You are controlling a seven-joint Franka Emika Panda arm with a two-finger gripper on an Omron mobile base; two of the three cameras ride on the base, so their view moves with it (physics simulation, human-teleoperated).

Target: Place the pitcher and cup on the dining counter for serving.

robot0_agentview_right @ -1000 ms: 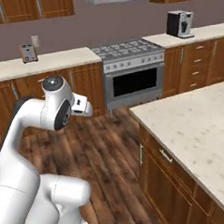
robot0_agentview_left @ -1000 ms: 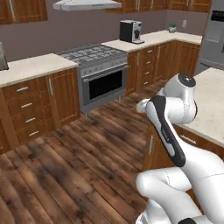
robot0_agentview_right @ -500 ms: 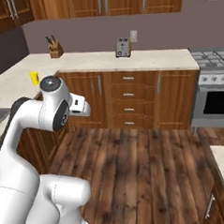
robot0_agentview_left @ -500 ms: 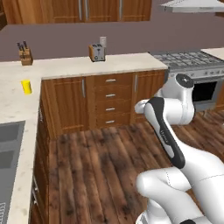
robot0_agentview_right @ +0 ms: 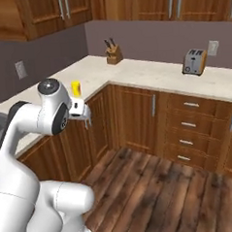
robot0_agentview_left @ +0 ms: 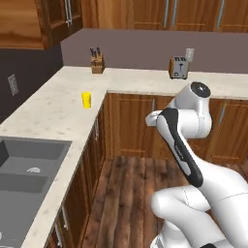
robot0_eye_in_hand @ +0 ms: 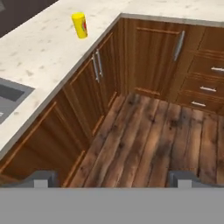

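- Sink [robot0_agentview_left: 29, 181]: grey basin sunk into the near left stretch of the L-shaped counter [robot0_agentview_left: 53, 109], the speckled beige top running away from me toward the far corner.
- Wall outlet [robot0_agentview_left: 13, 85] on the dark wall left of that counter run.
- The cup [robot0_agentview_left: 86, 100]: small, yellow, upright on the left counter run, beyond the sink and short of the corner, standing alone with bare stone all round it. In the hand view the cup [robot0_eye_in_hand: 79, 25] sits at upper left and shows a red mark on its side; in the right base view the cup [robot0_agentview_right: 76, 88] peeks out just behind my wrist.
- Knife block [robot0_agentview_left: 97, 63]: at the far corner of the counter, against the back wall, well apart from the cup.
- My gripper [robot0_eye_in_hand: 109, 179]: fingers spread wide apart, nothing between them, hanging over the wooden floor [robot0_eye_in_hand: 148, 140] in front of the cabinet doors [robot0_eye_in_hand: 97, 65]. It is well short of the cup and touches nothing.
- Toaster [robot0_agentview_left: 178, 67]: silver, on the far counter run, right of the knife block, with a wall outlet just beside it.
- Drawers [robot0_agentview_right: 189, 130]: a stack with metal handles under the far counter, right of the corner cabinets.
- Upper cabinets [robot0_agentview_right: 130, 5]: brown wood, along the far wall above the counter.
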